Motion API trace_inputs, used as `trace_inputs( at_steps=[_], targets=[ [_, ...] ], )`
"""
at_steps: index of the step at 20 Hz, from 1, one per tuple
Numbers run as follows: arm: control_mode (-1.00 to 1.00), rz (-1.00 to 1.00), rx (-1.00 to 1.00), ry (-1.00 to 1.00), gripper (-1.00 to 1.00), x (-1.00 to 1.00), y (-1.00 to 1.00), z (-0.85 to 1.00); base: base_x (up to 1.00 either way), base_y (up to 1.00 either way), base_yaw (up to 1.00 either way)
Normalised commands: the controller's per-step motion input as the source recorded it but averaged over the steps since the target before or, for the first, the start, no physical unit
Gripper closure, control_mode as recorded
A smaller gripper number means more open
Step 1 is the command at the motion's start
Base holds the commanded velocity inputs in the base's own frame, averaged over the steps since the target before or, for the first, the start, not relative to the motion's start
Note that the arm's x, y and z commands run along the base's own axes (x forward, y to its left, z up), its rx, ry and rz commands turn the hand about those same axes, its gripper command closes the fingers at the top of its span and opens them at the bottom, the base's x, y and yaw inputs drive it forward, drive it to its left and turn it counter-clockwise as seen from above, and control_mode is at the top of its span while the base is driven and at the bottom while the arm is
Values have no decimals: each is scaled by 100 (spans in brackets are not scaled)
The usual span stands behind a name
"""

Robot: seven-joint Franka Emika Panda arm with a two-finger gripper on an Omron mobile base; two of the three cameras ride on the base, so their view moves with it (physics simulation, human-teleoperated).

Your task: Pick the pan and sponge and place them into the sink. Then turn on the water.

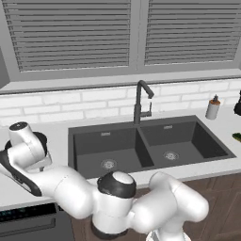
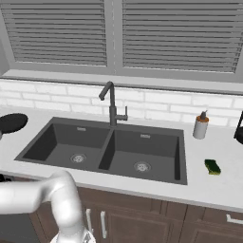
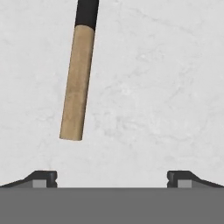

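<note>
The pan's light-brown wooden handle lies on the pale counter in the hand view, its black neck at the top edge. My gripper hovers above the counter, open and empty, with the handle's free end ahead and toward the left fingertip. The pan's black bowl rests on the counter left of the sink. The green sponge lies on the counter right of the sink. Both basins hold nothing. The water is out of view at the faucet.
A white soap bottle stands at the back right by the tiled wall. My arm stretches low to the left across the counter's front edge. Wooden cabinet doors run below the counter.
</note>
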Motion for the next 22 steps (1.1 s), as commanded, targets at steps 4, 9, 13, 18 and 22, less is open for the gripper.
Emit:
trace_inputs(
  at_steps=[4,9,13,18,22],
  targets=[
    [-100,0,0,1,-100,19,8,-12,0,0,0],
    [-100,0,0,0,-100,23,19,-8,0,0,0],
    [-100,0,0,0,-100,25,7,-26,0,0,0],
    [-100,0,0,0,-100,22,1,-33,0,0,0],
    [-100,0,0,-1,-100,23,16,-21,0,0,0]
  ],
)
